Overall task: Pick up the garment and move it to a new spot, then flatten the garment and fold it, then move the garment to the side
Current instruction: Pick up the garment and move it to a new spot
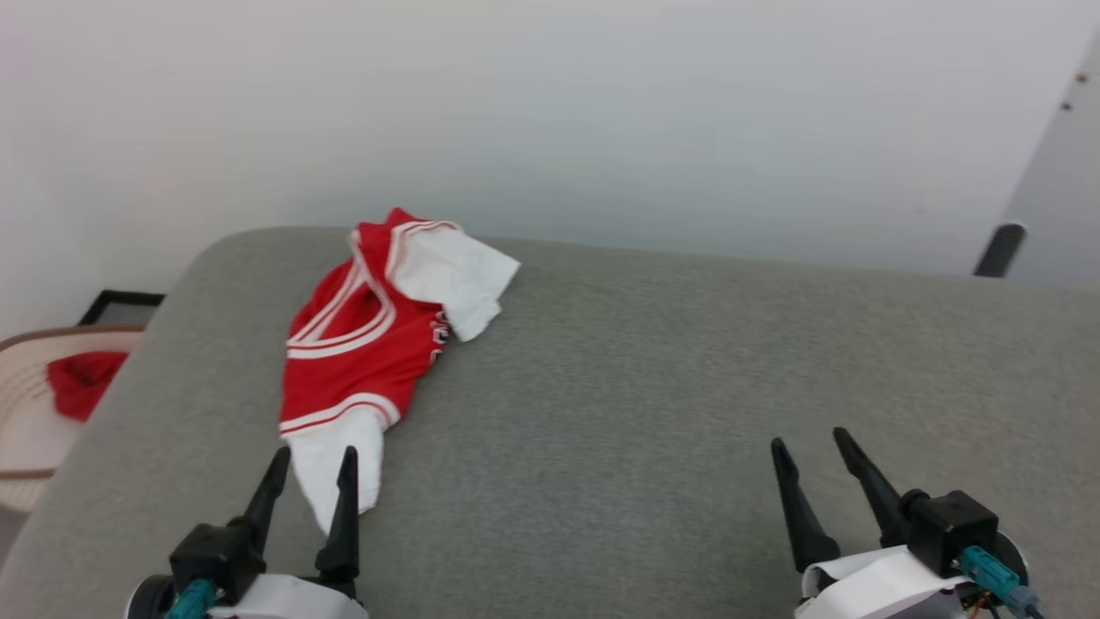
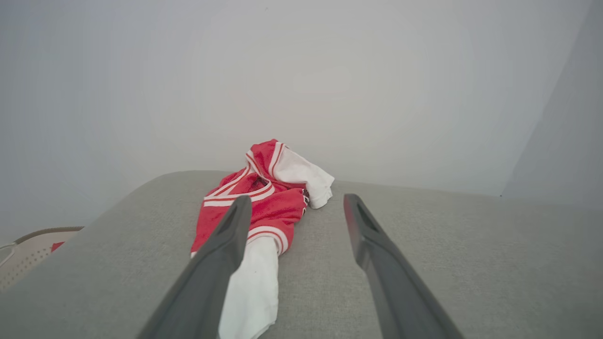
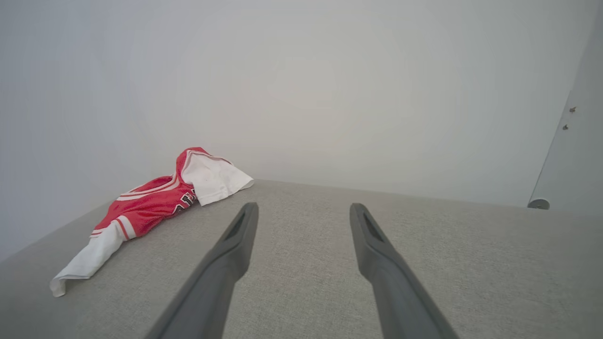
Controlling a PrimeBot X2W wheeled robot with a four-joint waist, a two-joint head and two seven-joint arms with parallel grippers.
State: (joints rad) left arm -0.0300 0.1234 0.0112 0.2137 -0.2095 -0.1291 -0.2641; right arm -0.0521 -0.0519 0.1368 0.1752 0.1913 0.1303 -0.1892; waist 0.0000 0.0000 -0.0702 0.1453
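Observation:
The garment (image 1: 365, 344) is a red jersey with white sleeves and striped trim, lying crumpled on the far left part of the grey padded table (image 1: 644, 387). One white sleeve trails toward me and the other folds over at the far end. My left gripper (image 1: 314, 457) stands open at the lower left, its fingers on either side of the near sleeve's end and above it. In the left wrist view the garment (image 2: 264, 207) lies just ahead of the open left gripper (image 2: 294, 203). My right gripper (image 1: 809, 443) is open at the lower right, far from the garment (image 3: 150, 202).
A pale basket (image 1: 26, 430) holding a small plain red cloth (image 1: 79, 383) stands on the floor left of the table. A white wall runs behind the table. A grey panel with a dark handle (image 1: 999, 249) stands at the far right.

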